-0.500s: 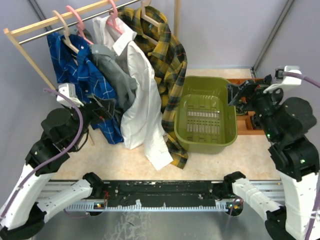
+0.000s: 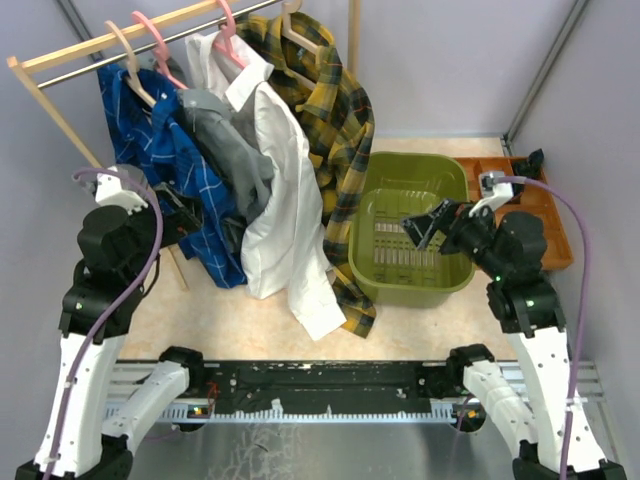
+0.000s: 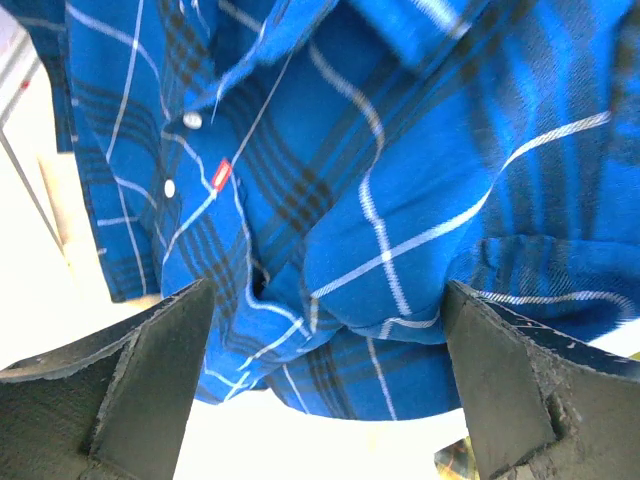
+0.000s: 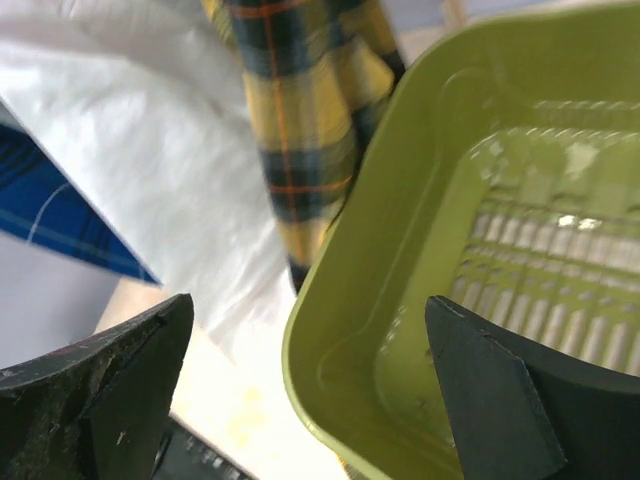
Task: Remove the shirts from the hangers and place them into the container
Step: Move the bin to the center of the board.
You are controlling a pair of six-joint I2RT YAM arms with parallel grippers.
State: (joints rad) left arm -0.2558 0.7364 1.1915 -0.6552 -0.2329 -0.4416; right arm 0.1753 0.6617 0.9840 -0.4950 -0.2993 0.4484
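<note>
Several shirts hang on the rack: blue checked [image 2: 165, 150], grey [image 2: 235, 150], white [image 2: 285, 200] and yellow-and-black plaid [image 2: 335, 110]. Pink hangers [image 2: 150, 35] and a pale hanger [image 2: 125, 60] hook over the rod. The olive-green container [image 2: 400, 160] stands empty to their right. My left gripper [image 2: 195, 215] is open at the blue shirt's lower part. The left wrist view shows that blue shirt [image 3: 350, 200] just beyond the open left gripper [image 3: 330, 380], nothing held. My right gripper [image 2: 418, 228] hovers open over the container. The right wrist view shows the right gripper [image 4: 310, 380] above the container.
A flat orange tray [image 2: 545, 215] lies right of the container. The wooden rack frame [image 2: 60, 110] with its metal rod [image 2: 130, 50] crosses the back left. The plaid shirt [image 4: 300, 120] and white shirt [image 4: 130, 130] hang down beside the container's left rim.
My right arm has swung left from the orange tray to a spot over the container. My left arm has shifted a little, away from the blue shirt.
</note>
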